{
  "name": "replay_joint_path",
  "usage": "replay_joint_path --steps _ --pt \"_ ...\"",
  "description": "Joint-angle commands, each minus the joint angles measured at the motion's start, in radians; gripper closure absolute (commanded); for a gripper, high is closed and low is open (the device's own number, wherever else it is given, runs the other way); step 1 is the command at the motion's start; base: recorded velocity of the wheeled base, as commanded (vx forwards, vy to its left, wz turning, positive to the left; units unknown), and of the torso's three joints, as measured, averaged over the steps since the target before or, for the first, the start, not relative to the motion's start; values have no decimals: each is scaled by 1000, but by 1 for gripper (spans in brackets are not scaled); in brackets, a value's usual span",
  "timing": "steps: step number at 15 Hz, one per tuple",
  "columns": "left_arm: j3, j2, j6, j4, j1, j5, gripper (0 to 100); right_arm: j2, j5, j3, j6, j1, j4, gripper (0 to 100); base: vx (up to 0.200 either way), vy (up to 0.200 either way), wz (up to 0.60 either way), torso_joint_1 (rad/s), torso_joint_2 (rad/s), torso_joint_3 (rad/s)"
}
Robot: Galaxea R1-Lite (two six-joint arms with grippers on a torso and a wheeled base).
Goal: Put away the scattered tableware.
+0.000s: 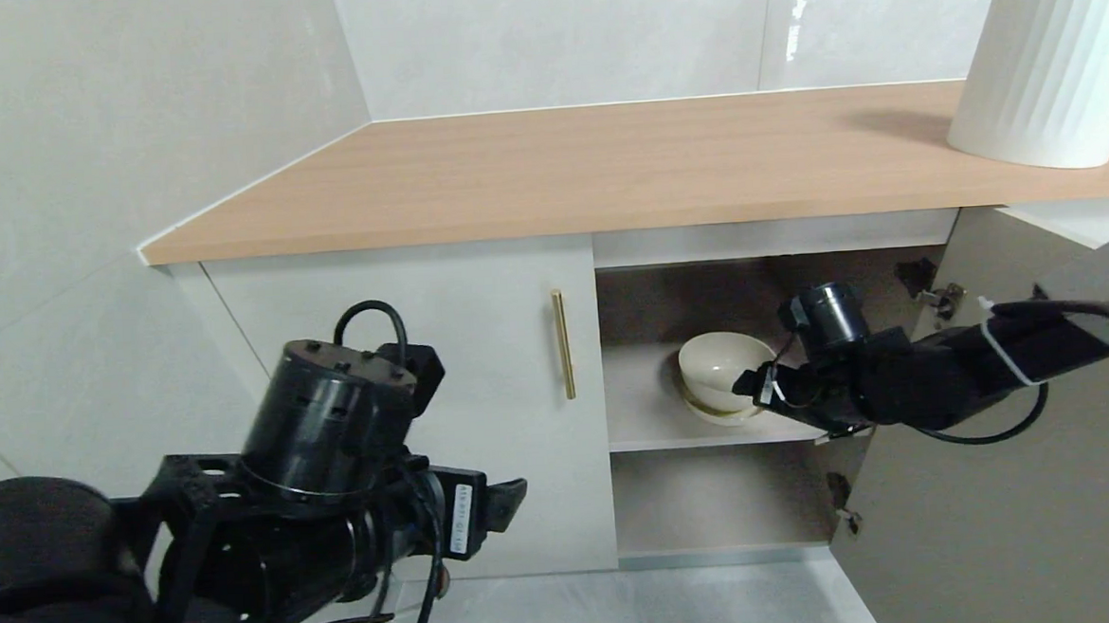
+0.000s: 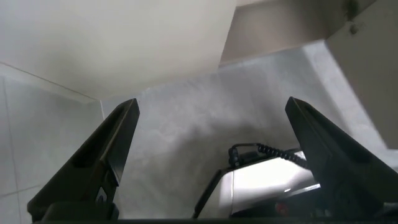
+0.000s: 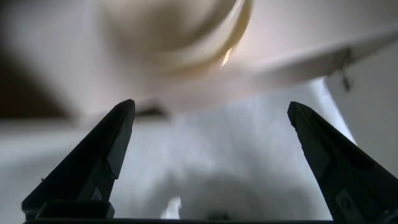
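A round cream ceramic bowl (image 1: 720, 362) (image 3: 180, 31) sits on the upper shelf (image 1: 643, 413) of the open white cabinet. The right gripper (image 1: 753, 391) (image 3: 209, 106) is just beside it, fingers spread and empty. The left gripper (image 1: 503, 499) (image 2: 211, 102) hangs low over the grey floor (image 2: 186, 143), also spread wide and empty.

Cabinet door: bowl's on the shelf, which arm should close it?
Right, probably. The right gripper, open, sits at the bowl on the shelf, just beside the open door. The left gripper hangs low before the closed door, farther off.
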Motion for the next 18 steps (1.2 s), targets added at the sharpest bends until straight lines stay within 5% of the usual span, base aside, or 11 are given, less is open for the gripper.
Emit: replay_joint_path --steps 1,9,18 --pt "64 -134 5 0 69 -14 0 -317 53 177 -27 88 99 0 0 0 0 0 0 0" --pt "195 -191 14 -1 132 -17 0 -570 96 358 -113 91 203 0 0 0 0 0 0 0" --pt "198 -163 15 -38 129 -14 0 -545 99 358 -128 91 205 0 -200 0 0 3 2 4"
